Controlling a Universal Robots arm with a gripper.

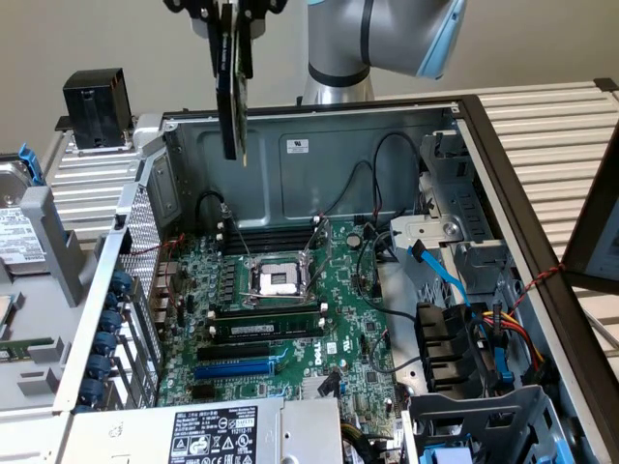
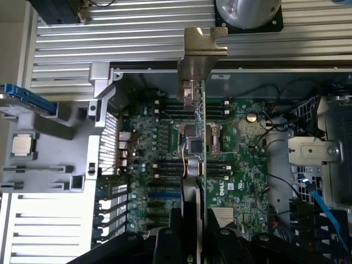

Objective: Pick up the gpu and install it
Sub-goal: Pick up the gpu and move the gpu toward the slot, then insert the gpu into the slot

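Green board edge and black shroud hang upright near the top of the exterior view. We see the gpu (image 1: 230, 97) in the air, gripped at its upper end by the tool (image 1: 237, 24), which is clamped shut on it. The card hangs above the far wall of the open computer case (image 1: 319, 145), toward the exterior view's left, and touches nothing below it.

Inside the case lies the large motherboard (image 1: 290, 319). Its CPU socket (image 1: 276, 280) is near the middle, a RAM stick (image 1: 266, 331) is seated just in front of the socket, and a blue slot (image 1: 237, 367) lies nearer the camera. A labelled power supply (image 1: 215, 432) sits in the near corner. The grey arm (image 1: 372, 39) rises behind the case. A black block (image 1: 97, 106) stands on the slatted metal worktop (image 1: 542, 116) at the exterior view's left.

From the wrist view we look along the gpu (image 2: 201, 66), edge-on. Its silver bracket is at the far end, and its near end is pinched in the dark tool (image 2: 195, 231). The thin green edge of the card crosses the picture over the motherboard (image 2: 154, 165), passing right over the CPU socket (image 2: 193, 146). A coin battery (image 2: 251, 116) shines on the board nearby. Outside the case, a loose processor (image 2: 22, 144) rests on a grey tray (image 2: 55, 159).
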